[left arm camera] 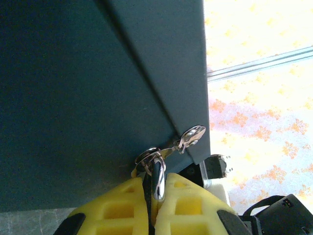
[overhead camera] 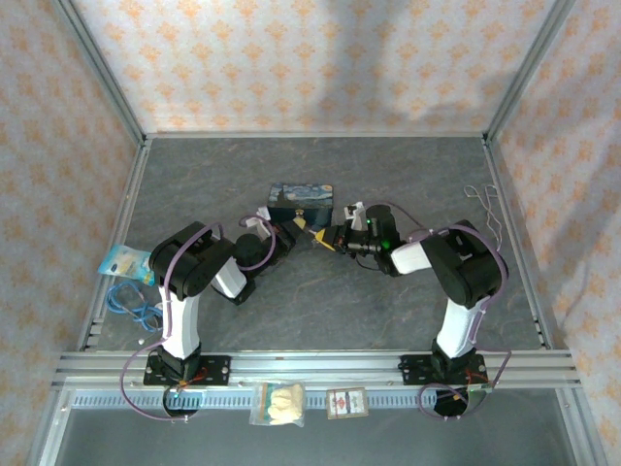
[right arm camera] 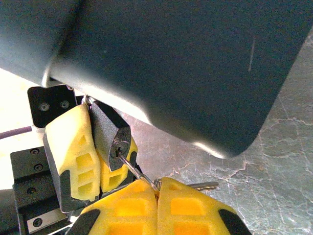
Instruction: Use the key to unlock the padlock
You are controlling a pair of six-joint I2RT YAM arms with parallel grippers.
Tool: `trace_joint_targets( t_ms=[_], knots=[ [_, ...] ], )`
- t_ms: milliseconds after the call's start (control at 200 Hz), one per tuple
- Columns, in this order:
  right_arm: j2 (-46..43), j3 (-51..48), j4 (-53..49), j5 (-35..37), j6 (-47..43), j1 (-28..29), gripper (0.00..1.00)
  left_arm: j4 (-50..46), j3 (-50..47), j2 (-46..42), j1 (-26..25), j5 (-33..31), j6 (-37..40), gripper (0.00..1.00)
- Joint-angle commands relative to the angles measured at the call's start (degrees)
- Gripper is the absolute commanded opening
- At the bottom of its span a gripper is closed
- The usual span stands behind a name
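Here, your key (right arm camera: pixel 134 169) meets the padlock (right arm camera: pixel 111 139).
Your left claw (left arm camera: pixel 154 182) clamps the padlock; your right claw (right arm camera: pixel 157 188) pinches the key, tip at keyhole.

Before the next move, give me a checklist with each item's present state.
1. The left hand is shut on the padlock: ok.
2. The right hand is shut on the key: ok.
3. The key tip meets the keyhole: ok.
4. The key is fully seated: cannot tell.
5. The shackle has sprung open: cannot tell.
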Motion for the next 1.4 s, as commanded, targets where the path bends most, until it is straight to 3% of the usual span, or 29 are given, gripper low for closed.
trace_joint_targets(
  t_ms=[0,135,265,435,551,636,841,1181,1391],
  knots=[
    [-2.4,5.1,7.9,3.6,-2.6,2.3,0.0,3.0,0.9,-1.6,-7.5,17.1,0.1,0.0],
    [-4.9,3.2,6.0,3.8,-4.4,1.5,0.0,2.9,0.6,-1.8,-6.0,15.3,-1.7,0.0],
    [-6.4,2.3,5.7,4.3,-5.2,1.0,0.13,-0.3,1.0,-3.1,-5.7,14.2,-1.1,0.0],
    [-5.4,2.1,8.8,3.2,-3.8,1.1,0.18,-1.6,0.8,-3.6,-5.7,13.7,-1.3,0.0],
    [-4.7,1.8,10.4,2.9,-2.8,1.1,0.05,-1.1,0.2,-3.6,-5.7,13.2,-1.8,0.0],
    [-4.5,1.3,10.6,2.6,-2.5,1.1,0.0,-1.4,-0.1,-3.8,-5.7,12.7,-1.7,0.0],
    [-5.6,-0.7,9.8,3.6,-2.7,1.1,0.0,-3.1,-0.4,-3.8,-5.3,9.7,-1.6,0.0],
    [-10.6,-5.3,3.6,6.1,-5.1,0.4,0.0,-6.5,1.6,-3.1,-3.4,-8.9,0.1,0.0],
    [-16.2,-7.1,-4.0,9.6,-9.4,0.1,0.0,-9.4,7.8,0.9,-4.0,-10.6,1.3,0.0]
  ],
)
